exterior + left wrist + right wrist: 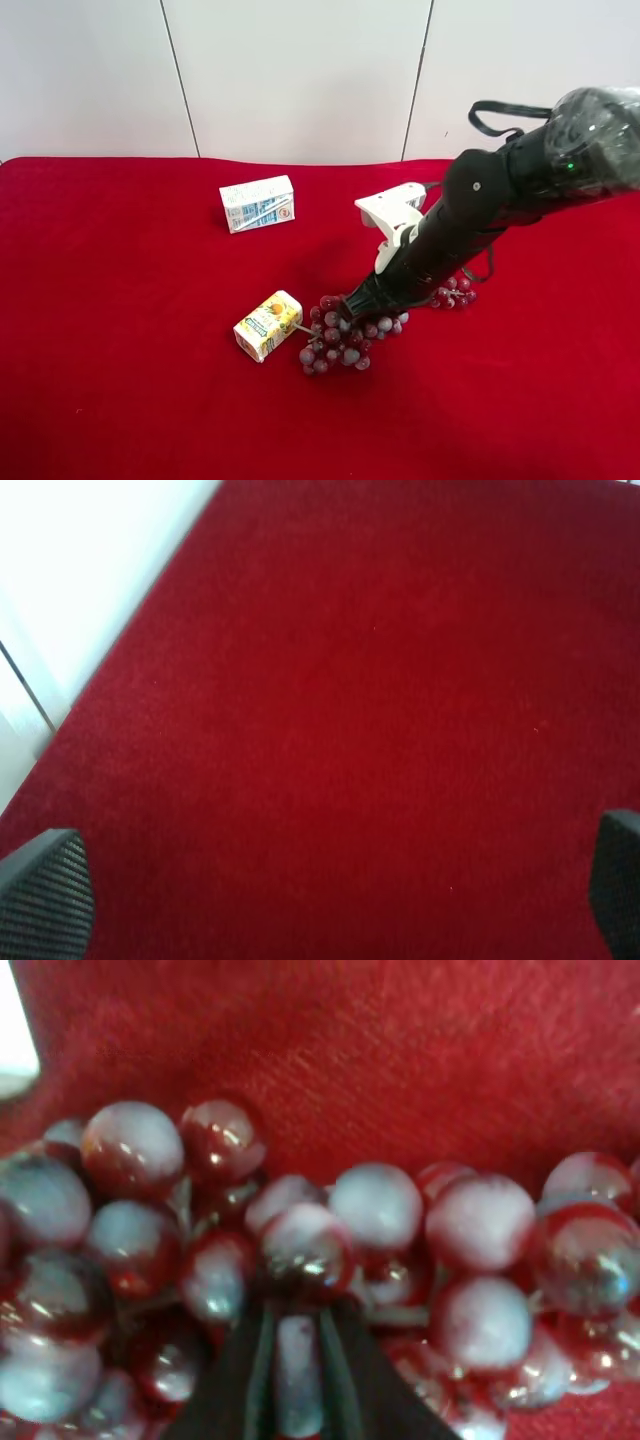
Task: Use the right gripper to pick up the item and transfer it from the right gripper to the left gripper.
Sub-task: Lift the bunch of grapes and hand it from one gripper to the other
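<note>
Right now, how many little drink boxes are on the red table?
2. The white-and-blue carton sits nearer the wall; the yellow juice carton lies beside the grapes. The arm could hide another.

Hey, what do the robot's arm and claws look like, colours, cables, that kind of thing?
The right arm is thick and black, with a white bracket near the wrist, a shiny clear-wrapped upper section and a black cable loop. The right claw has dark tapered fingers; the left claw shows dark finely textured fingertips.
</note>
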